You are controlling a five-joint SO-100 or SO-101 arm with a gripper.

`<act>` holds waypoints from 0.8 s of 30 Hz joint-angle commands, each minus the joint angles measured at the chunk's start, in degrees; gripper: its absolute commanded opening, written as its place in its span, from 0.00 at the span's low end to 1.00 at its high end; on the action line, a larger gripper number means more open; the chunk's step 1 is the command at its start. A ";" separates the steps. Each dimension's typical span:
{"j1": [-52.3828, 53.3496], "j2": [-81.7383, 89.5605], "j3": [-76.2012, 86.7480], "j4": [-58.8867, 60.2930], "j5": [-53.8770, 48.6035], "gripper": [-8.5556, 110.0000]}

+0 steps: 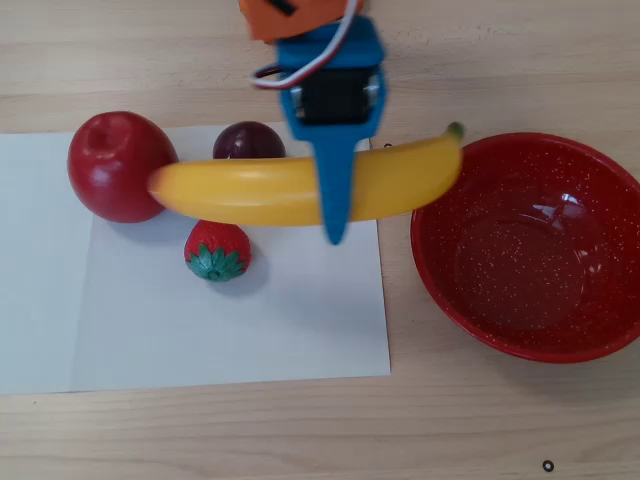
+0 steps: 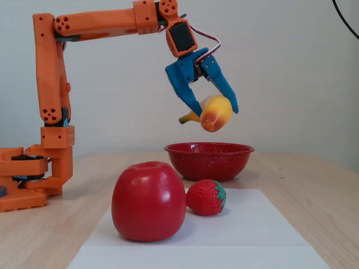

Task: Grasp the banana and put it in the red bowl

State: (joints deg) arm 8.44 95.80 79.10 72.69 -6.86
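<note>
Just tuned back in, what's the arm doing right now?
The gripper is shut on the banana and holds it in the air, well above the table. In the overhead view the banana's stem tip reaches the rim of the red bowl, but most of it hangs over the paper, so it is not yet in the bowl. The apple, strawberry and a dark plum sit on the paper.
</note>
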 commanded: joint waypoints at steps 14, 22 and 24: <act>19.34 6.24 -8.09 -3.16 -4.66 0.08; 26.72 4.13 0.26 -12.04 -5.10 0.08; 27.95 3.16 1.93 -13.62 -5.63 0.08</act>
State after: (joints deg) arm 34.89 95.54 84.90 62.14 -11.16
